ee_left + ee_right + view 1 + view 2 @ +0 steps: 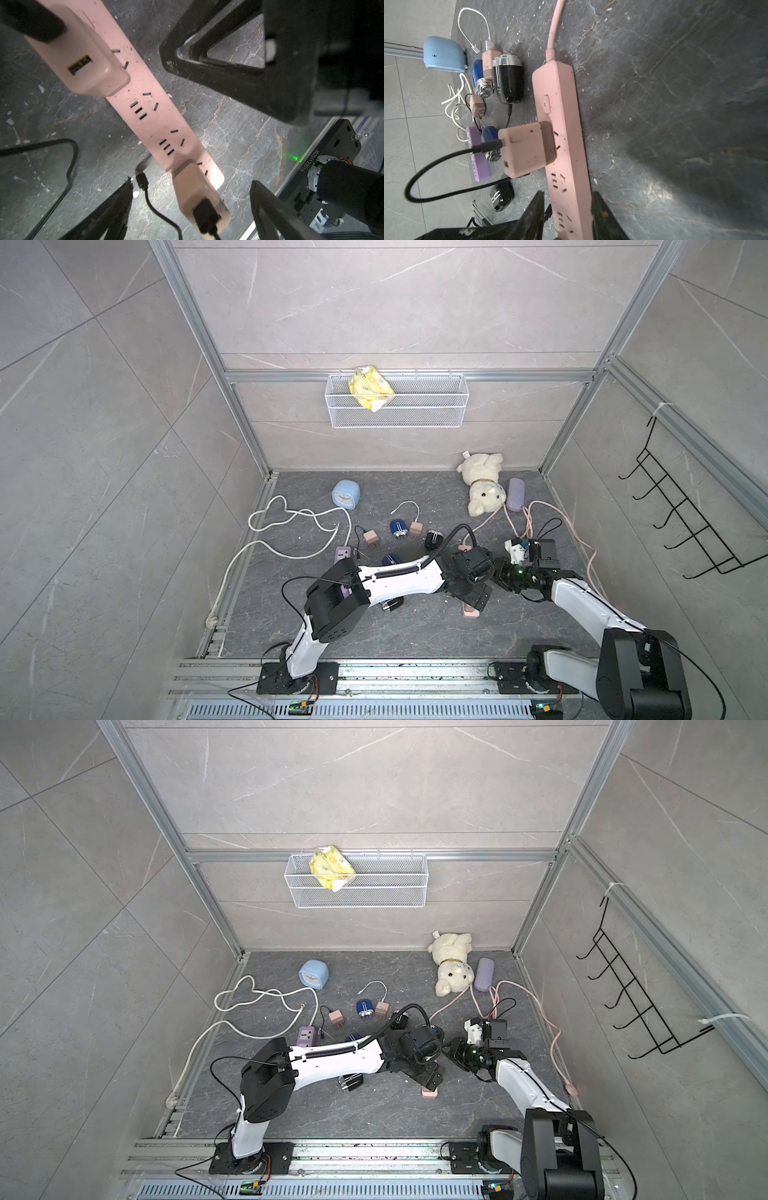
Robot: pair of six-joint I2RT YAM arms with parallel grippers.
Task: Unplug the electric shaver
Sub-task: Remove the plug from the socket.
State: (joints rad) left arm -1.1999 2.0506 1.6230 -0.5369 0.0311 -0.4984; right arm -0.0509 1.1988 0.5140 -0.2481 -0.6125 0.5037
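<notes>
Right of centre and low in the frame in both top views, two robot arms meet over a pink power strip [471, 614] [429, 1092] lying on the dark stone floor [374, 489]. The left gripper [191, 180] hangs with its jaws spread wide: one finger on each side of a pink charger [199, 193] plugged in at the strip's end, neither finger touching it in the left wrist view. A black cable [205, 220] is plugged into that charger.

The right gripper [567, 192] straddles the strip itself, jaws about as far apart as the strip is wide (whether they pinch it or merely flank it cannot be told). Further along the strip, a second pink charger [527, 149] sits in a socket, a black lead [446, 157] looping from it.

The black electric shaver [508, 83] lies on the floor just beside the strip's switch end, a thin cable at its base. In a top view it shows just above the arms [434, 539].
</notes>
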